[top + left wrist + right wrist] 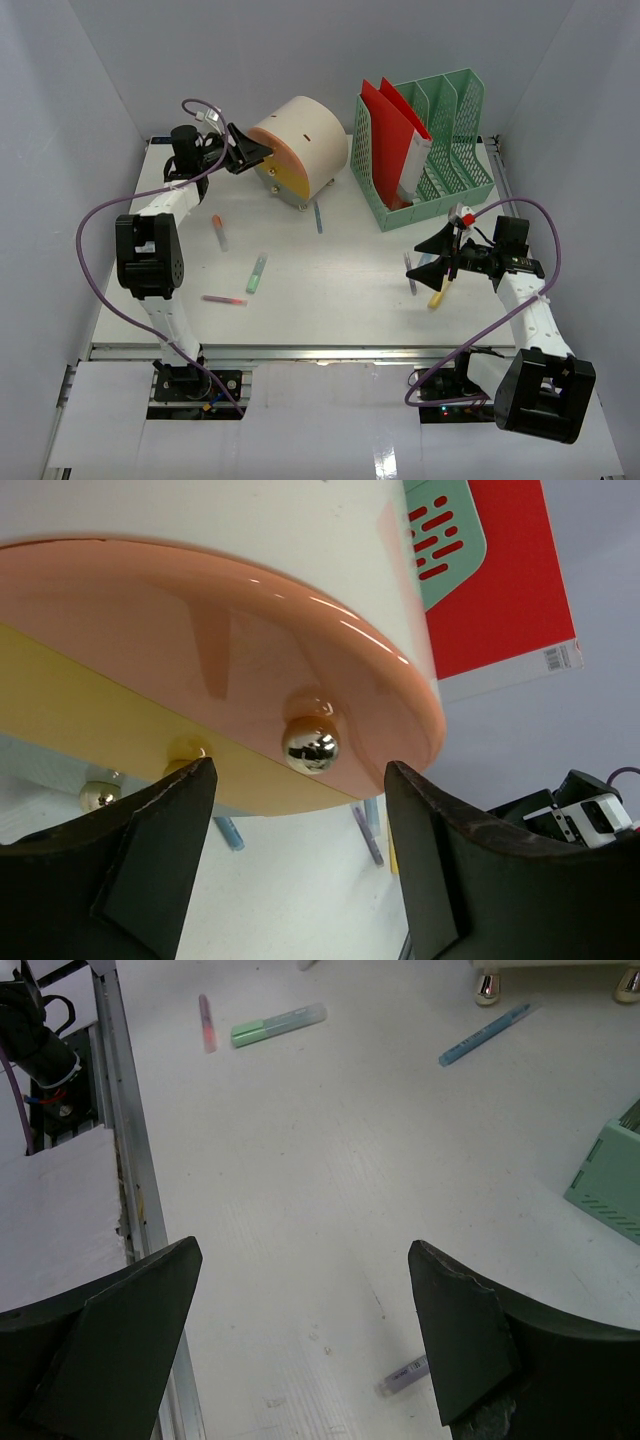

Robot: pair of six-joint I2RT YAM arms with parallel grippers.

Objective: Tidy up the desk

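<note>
left gripper (300, 770) fingers spread, gold knob (310, 745) of round drawer box (300, 145) between them, untouched. right gripper (305, 1248) spread wide over desk (300, 1160), purple pen (405, 1373) near.

The white desk (340, 290) bears a round drawer box (305, 135), a green file rack (462, 120) and 6 scattered pens (257, 272).

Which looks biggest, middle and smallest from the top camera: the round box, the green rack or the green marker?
Biggest: the green rack.
Next: the round box.
Smallest by far: the green marker.
</note>
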